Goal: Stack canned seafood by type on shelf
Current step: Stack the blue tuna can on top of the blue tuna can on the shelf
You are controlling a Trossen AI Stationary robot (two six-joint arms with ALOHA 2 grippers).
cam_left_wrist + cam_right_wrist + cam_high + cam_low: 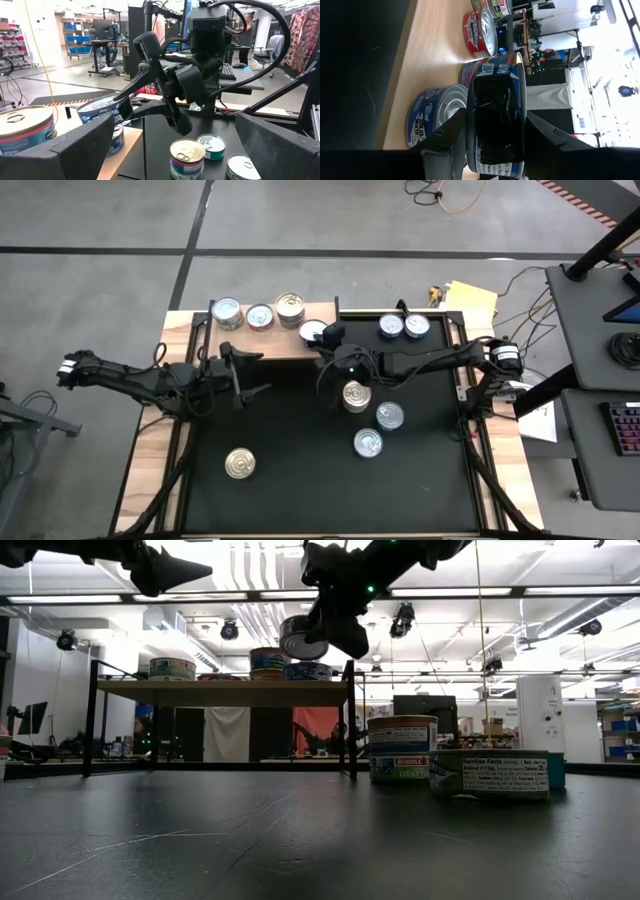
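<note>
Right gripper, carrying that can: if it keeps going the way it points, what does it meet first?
Probably the silver-topped can lying on the shelf, just ahead of the held can; depth is unclear.

**Arm hardware: appearance check**

I see both arms finished matte black, built of angular, blocky links. The right gripper (165, 107) has long tapering dark fingers and thick black cables looping over its wrist. A small green indicator glows there. The left gripper (245, 375) ends in pointed black fingers.
</note>
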